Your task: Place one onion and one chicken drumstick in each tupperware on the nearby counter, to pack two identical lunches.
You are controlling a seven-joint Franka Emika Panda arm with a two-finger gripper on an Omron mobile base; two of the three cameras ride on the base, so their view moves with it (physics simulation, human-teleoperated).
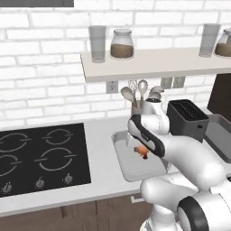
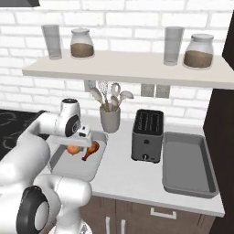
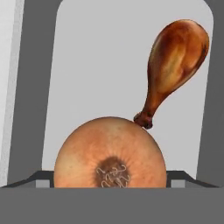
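Hand view: onion and drumstick lie in one tray, hand down around the onion. Next, judged: fill the other tray.

wall: white brick | shelf (pale, holding jars) | cabinets: dark brown wood

You get even, bright, flat rendered light in all three views, with no clear single source. Shadows are faint: a soft one lies under the shelf on the brick wall, and the onion casts almost none on the tupperware floor. The drumstick carries a mild sheen, without harsh glare. Both base views look soft and low in detail; edges stay straight, with no bending at the borders.
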